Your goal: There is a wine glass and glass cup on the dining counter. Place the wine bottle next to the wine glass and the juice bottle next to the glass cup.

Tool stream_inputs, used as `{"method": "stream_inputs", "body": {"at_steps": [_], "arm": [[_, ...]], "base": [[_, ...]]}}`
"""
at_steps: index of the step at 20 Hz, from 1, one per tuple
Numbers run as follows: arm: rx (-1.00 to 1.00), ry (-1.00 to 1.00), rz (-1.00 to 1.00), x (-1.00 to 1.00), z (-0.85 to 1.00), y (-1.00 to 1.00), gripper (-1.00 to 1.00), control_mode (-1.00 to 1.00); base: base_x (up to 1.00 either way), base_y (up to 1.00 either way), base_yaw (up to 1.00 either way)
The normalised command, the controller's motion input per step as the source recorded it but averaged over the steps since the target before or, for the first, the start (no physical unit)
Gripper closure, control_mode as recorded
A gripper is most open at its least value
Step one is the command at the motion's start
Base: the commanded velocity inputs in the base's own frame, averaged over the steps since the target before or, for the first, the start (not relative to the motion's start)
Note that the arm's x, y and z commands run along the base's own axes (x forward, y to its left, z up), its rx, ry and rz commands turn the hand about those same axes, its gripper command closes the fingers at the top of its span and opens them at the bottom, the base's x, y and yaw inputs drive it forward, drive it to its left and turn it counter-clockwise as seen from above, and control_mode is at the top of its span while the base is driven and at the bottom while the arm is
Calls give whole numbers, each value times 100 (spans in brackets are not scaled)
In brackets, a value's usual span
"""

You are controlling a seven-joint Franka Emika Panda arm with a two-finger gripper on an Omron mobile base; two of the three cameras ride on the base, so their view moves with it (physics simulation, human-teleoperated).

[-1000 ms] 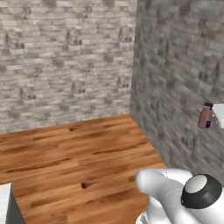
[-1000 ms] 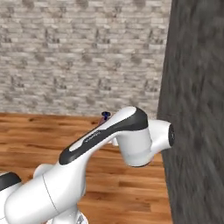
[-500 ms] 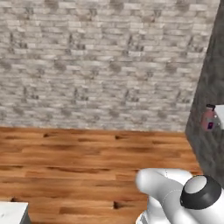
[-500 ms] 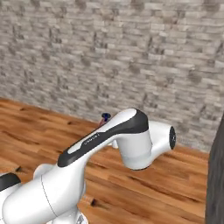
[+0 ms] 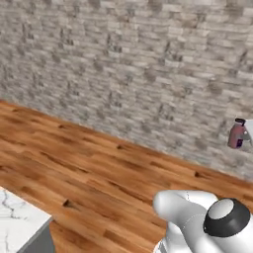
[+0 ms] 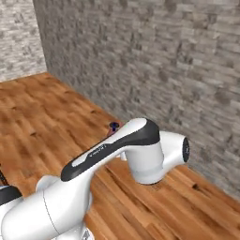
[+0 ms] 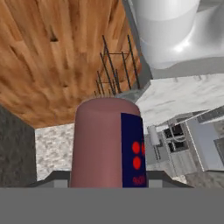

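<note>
Above the wood floor [image 5: 74,163], the raised arm's fingers [image 5: 245,134] grip the juice bottle [image 5: 236,134] (pinkish, dark-capped).

I am in a home kitchen: a grey brick wall [image 5: 128,74] rises over a wooden plank floor [image 5: 74,168], a white marble dining counter [image 5: 17,225] shows at one corner, and wire-legged stools [image 7: 116,70] stand below me.

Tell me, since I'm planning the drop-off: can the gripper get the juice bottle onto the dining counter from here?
Probably not yet. The gripper is shut on the juice bottle over wooden floor, with just a corner of the dining counter off to the left.
</note>
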Motion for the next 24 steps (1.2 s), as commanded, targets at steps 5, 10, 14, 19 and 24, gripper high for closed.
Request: {"method": "stream_inputs", "body": {"at_steps": [5, 10, 14, 19, 24], "arm": [[0, 0, 0, 0, 0, 0, 100, 100], [0, 0, 0, 0, 0, 0, 100, 100], [0, 0, 0, 0, 0, 0, 100, 100], [0, 0, 0, 0, 0, 0, 100, 100], [0, 0, 0, 0, 0, 0, 100, 100]], "base": [[61, -3, 77], [58, -18, 72], [58, -41, 64], [35, -55, 61], [31, -64, 59]]}}
